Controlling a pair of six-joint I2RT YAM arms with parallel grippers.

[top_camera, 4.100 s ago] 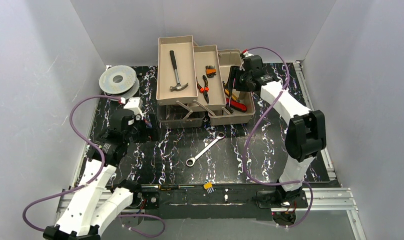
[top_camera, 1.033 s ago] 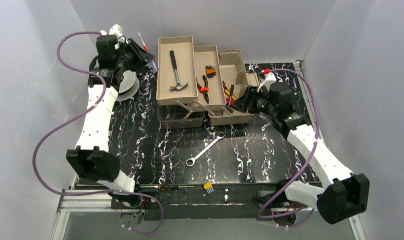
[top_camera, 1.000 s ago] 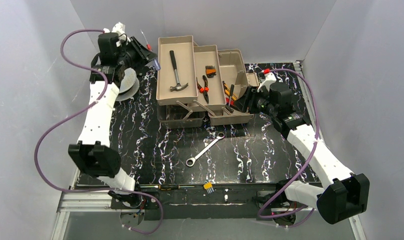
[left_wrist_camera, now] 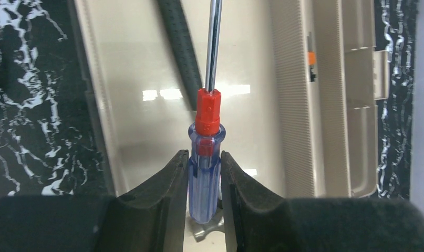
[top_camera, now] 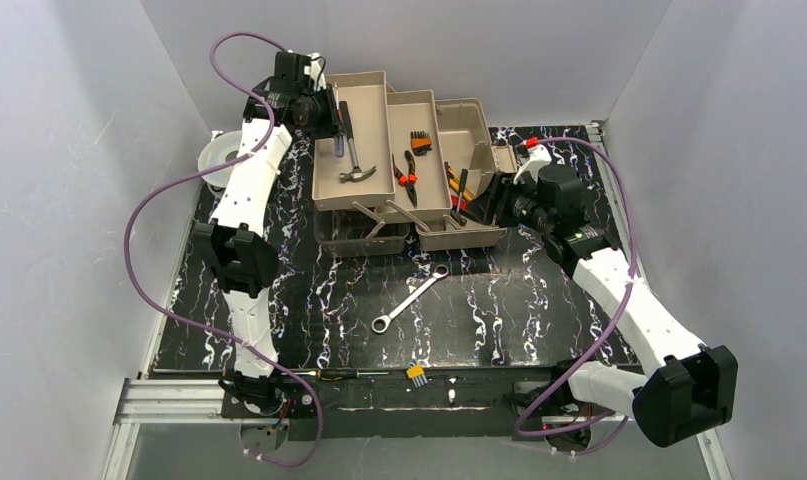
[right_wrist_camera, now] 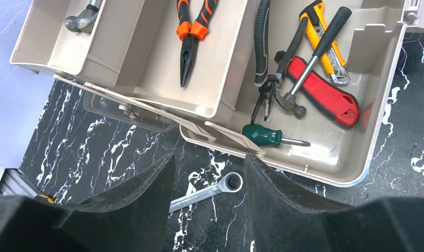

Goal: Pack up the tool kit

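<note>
Left tool (left_wrist_camera: 203, 157) pinches blue-handled screwdriver (left_wrist_camera: 207, 113), seemingly above tray (left_wrist_camera: 141, 68); right tool (right_wrist_camera: 207, 160) wide apart, empty.

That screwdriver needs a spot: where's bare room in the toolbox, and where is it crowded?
Bare: the top tray either side of the hammer; the middle tray beside the pliers. Crowded: the base compartment on the right.

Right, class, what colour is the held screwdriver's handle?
The screwdriver handle is translucent blue, red collar; best in left wrist view.

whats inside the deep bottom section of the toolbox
A red utility knife, yellow cutter, small hammer, black pliers and green-handled screwdriver. The fold-out tray covers the rest.
</note>
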